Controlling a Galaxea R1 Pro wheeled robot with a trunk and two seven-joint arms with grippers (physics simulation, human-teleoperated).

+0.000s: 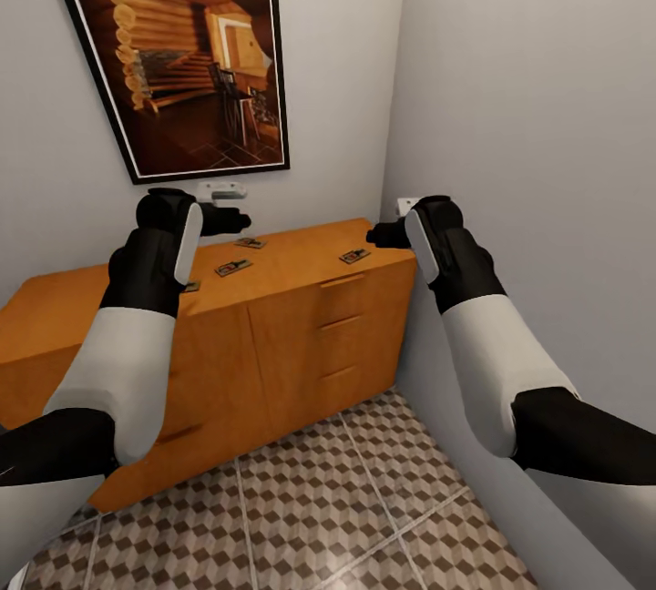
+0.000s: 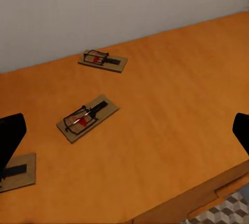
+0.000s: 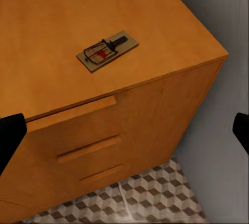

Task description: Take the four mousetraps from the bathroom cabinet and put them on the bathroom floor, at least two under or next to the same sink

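Both arms are hovering over the cabinet (image 1: pixel 273 317), nothing picked yet. Four mousetraps are lying flat on the cabinet top. One mousetrap (image 1: pixel 354 255) is sitting near the cabinet's right front corner, close to the front edge, just beside the right gripper (image 1: pixel 387 234). Two more are sitting mid-top, the middle trap (image 1: pixel 233 268) nearer the front and the back trap (image 1: pixel 250 243) toward the rear edge. The fourth trap (image 1: pixel 190 286) is peeking out beside the left forearm, partly hidden.

The left gripper (image 1: pixel 228 220) is hanging high near the front edge of the top. In both wrist views the dark fingertips are sitting at opposite frame edges, so both sets of jaws are standing wide apart, holding nothing.

Risks from here: the traps are thin and flat, so the fingers are likely scraping wood and skidding the board instead of gripping it. The corner trap is sitting close to the front edge; a nudge is probably sending it off onto the bathroom floor (image 1: pixel 364 499), landing uncontrolled and maybe away from the sink. The side wall is crowding the right arm, so an elbow bump looks possible. The left forearm is blocking the fourth trap and could sweep it.
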